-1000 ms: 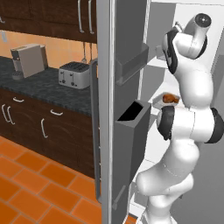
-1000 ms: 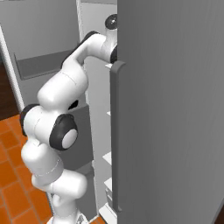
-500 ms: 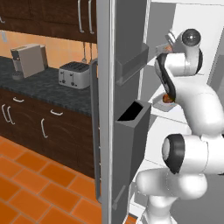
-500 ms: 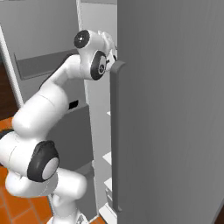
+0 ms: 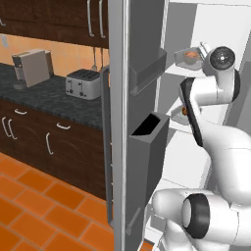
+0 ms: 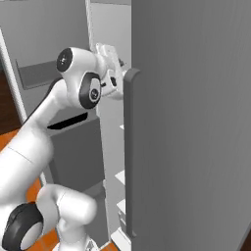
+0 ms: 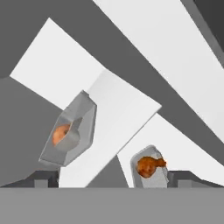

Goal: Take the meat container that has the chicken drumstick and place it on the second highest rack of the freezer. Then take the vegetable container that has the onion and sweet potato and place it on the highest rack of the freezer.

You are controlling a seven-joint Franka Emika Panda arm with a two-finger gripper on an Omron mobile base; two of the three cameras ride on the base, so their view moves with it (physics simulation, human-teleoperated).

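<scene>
Inside the freezer [image 5: 215, 29]:
Vegetable container [image 7: 72, 130]: we see it a shelf above the meat container [image 7: 150, 169].
Gripper [image 7: 113, 177]: fingers wide apart, holding nothing.

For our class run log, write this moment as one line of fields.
stage: both trays shelved | vegetable container: higher rack | meat container: rack below, chicken drumstick inside | gripper: open, empty | freezer: door open

The freezer [image 5: 211, 29] racks carry the vegetable container [image 7: 72, 131] above, the meat container [image 7: 151, 168] below.
</scene>
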